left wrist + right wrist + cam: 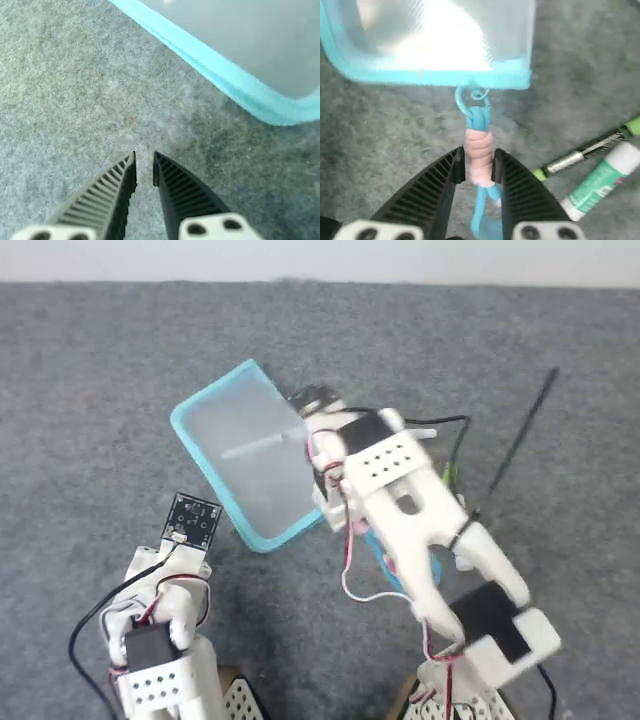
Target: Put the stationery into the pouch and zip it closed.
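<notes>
Two pieces of stationery, a green-tipped pen (580, 157) and a glue stick (600, 182), lay near the pouch (420, 77) while the right gripper (479, 156) pinched its pink zipper pull (478, 142). The left gripper (144, 162) hung empty, jaws nearly together, near the pouch's edge, seemingly clear of it. Tugging the zip with the pouch unheld could drag it along; closing now would shut both out.

Translucent pouch (445, 40) with turquoise trim, flat on the grey surface (580, 60) just ahead of the right end effector (478, 155). Turquoise zipper pull (478, 142) with pink coiled grip, at the pouch's corner, pinched between the fingers. Green-and-chrome pen (585, 152) and white-and-green glue stick (602, 182) side by side beside that end effector, outside the pouch.
</notes>
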